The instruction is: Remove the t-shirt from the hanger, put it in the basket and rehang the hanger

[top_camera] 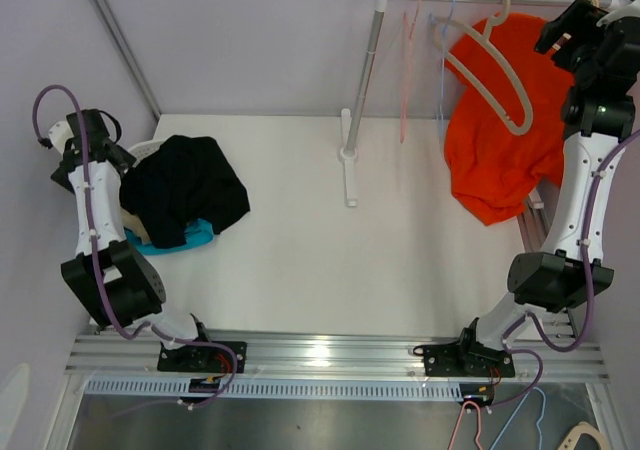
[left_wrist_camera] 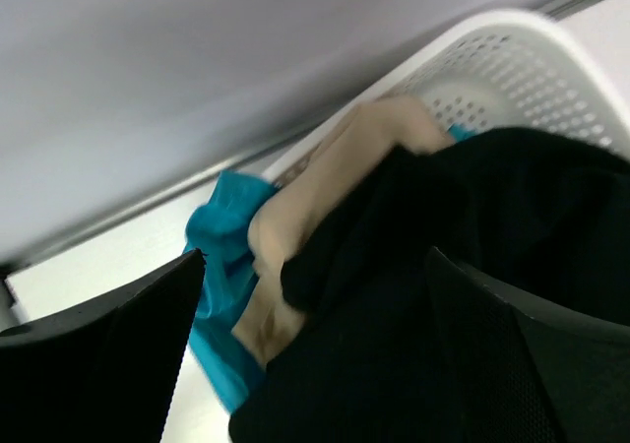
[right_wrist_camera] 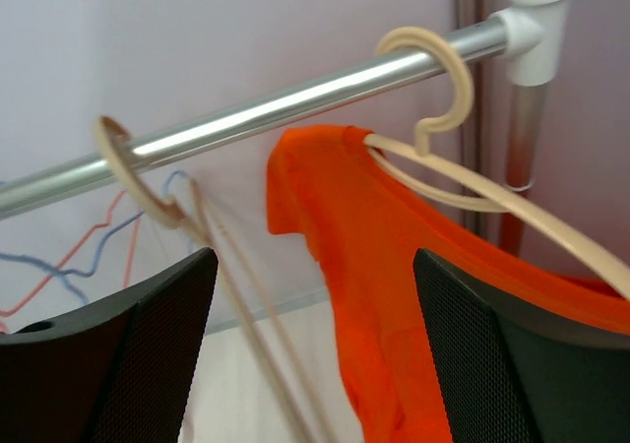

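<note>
**Surface** (top_camera: 400,260): is lying white and flat below both arms.
**Rail** (right_wrist_camera: 246,118): is running crosswise just above and beyond the right gripper (right_wrist_camera: 310,266).
**Orange t-shirt** (right_wrist_camera: 374,256): is hanging from the rail directly ahead of the right gripper. Its neck is sitting on a beige hanger (right_wrist_camera: 448,79), so it is not yet off.
**Black garment** (left_wrist_camera: 472,266): is lying heaped beneath and ahead of the left gripper (left_wrist_camera: 315,266). It is draping over a white perforated basket (left_wrist_camera: 512,69) beyond that gripper, with beige cloth (left_wrist_camera: 325,187) and blue cloth (left_wrist_camera: 221,236) showing under its edge.
**Second beige hanger** (right_wrist_camera: 123,162): is hooking the rail beside the t-shirt, ahead of the right gripper.
**Grippers**: both are standing released, fingers spread wide with nothing clamped between them. Whether the left fingers are brushing the black garment is unclear in the blurred wrist view.
</note>
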`<state>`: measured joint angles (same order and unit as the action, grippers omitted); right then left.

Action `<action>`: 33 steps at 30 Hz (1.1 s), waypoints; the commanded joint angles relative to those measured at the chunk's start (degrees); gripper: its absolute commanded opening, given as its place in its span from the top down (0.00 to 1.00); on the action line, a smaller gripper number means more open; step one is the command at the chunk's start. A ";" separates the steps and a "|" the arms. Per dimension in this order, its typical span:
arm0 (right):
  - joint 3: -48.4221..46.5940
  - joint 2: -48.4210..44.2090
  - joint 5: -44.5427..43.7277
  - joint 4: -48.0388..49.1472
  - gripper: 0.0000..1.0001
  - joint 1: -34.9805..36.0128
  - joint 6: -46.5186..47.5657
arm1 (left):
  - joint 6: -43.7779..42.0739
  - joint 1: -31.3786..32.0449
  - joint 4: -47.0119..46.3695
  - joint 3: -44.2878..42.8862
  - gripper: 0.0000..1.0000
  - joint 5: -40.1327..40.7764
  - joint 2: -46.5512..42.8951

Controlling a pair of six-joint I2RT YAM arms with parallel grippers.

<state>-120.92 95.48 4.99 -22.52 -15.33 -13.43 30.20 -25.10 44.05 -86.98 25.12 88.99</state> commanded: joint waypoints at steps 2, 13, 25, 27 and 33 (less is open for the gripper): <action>-7.21 4.44 0.81 -2.70 0.15 -2.16 2.44 | 3.38 -0.21 3.85 -1.09 0.00 2.03 -5.57; -15.40 12.27 7.56 -5.43 0.16 -10.06 3.06 | -0.92 20.53 -1.59 4.71 0.01 10.94 -29.64; -26.29 25.98 25.49 -0.69 0.26 -16.13 -1.33 | -9.28 29.58 -16.98 20.97 0.00 3.26 -45.39; -25.94 27.38 28.83 2.46 0.26 -16.13 -2.30 | -9.54 29.67 -17.33 21.32 0.01 3.27 -45.40; -26.12 30.20 35.17 8.55 0.30 -15.69 -4.77 | -10.06 29.76 -18.30 22.02 0.00 -0.25 -44.08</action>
<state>-144.24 124.90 34.83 -19.77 -31.20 -16.49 22.11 4.12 29.52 -65.56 27.00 44.86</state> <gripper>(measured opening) 0.713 0.994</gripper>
